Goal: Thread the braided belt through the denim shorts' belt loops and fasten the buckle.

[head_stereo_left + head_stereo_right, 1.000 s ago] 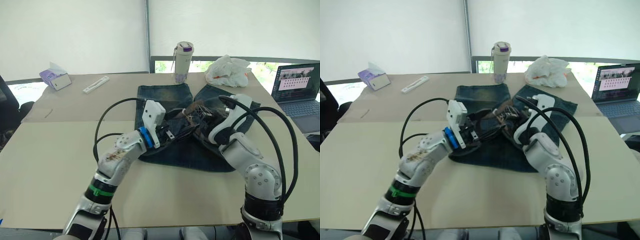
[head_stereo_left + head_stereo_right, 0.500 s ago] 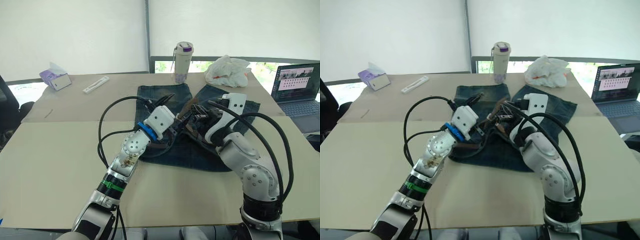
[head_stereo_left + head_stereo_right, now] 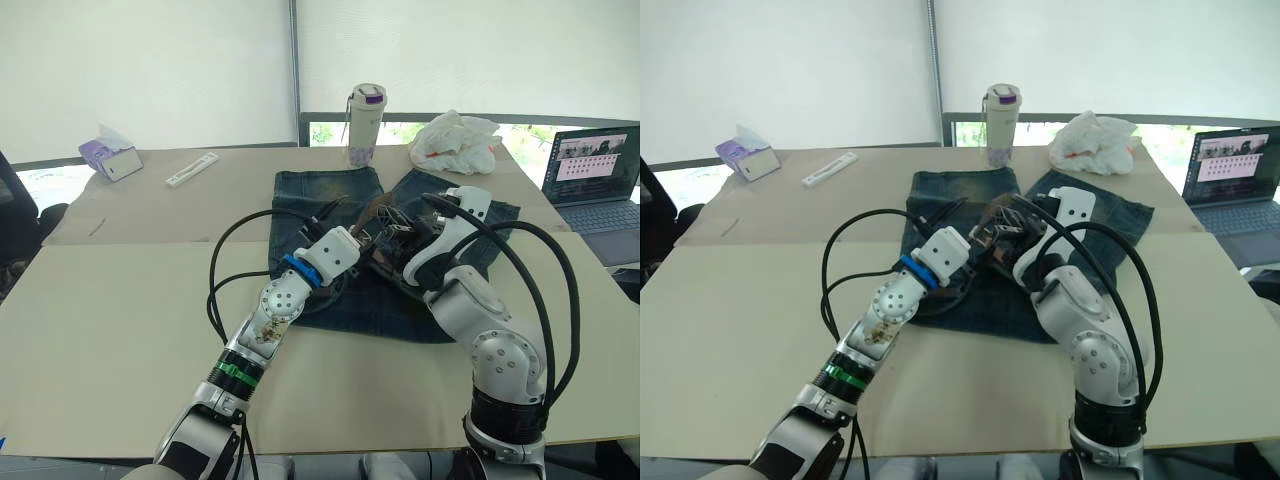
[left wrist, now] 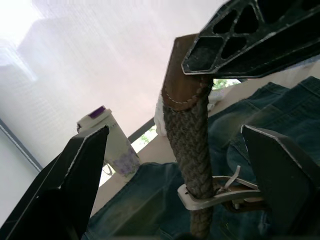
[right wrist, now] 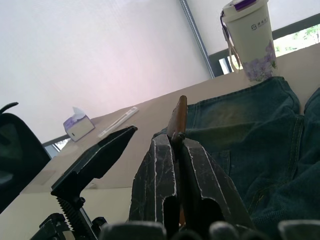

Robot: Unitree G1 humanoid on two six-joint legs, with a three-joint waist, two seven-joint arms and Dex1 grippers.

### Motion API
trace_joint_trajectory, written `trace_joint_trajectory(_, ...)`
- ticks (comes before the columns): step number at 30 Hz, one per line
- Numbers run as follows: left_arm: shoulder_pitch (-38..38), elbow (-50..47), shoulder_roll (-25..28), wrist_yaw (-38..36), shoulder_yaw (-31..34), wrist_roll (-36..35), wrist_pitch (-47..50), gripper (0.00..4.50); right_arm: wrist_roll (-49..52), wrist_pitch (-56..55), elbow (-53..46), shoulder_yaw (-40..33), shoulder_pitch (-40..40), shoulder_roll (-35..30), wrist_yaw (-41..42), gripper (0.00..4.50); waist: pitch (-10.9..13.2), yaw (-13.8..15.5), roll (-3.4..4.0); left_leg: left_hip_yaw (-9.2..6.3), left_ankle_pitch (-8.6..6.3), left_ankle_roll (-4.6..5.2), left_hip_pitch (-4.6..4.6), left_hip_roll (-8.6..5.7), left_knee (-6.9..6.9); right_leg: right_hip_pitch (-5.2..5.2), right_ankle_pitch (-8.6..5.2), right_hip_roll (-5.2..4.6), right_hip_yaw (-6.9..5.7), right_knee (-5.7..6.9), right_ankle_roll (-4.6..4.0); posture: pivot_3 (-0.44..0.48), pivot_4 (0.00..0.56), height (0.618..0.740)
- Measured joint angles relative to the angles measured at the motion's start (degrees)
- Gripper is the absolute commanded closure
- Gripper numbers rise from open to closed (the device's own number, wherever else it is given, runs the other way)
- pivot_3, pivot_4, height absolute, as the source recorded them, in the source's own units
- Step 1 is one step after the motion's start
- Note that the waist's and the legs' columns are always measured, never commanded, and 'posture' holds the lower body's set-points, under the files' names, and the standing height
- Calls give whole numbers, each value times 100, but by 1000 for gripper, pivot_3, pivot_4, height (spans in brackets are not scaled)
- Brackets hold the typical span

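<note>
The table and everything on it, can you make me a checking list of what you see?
Surface: beige table, two sheets meeting at a seam.
Job's things: denim shorts lie flat; braided belt is lifted, its tip run through the buckle.
Clutter: tumbler, tissue box, white strip, crumpled plastic bag.
Grippers: right gripper is shut on the belt's brown leather tip; left gripper is open, a finger on either side of the belt.
Cables: black cables loop off both arms above the table.
Surroundings: open laptop to the right, white blinds behind.
</note>
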Motion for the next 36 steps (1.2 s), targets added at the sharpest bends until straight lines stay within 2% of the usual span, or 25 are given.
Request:
trace_joint_trajectory(21,122,140,-159,-184,101,-50,-126,414,-9,2,-42,16,14,7,-3,4500,0,0,0,1,0,0,0,-1,1,0,0,0,-1,2,0,0,150,740)
trace_joint_trajectory(36,152,43,-371,-326,299,-549,-113,414,-21,2,-43,54,140,7,4,4500,-1,-2,1,2,0,1,1,-1,2,1,0,0,0,4,0,0,150,740)
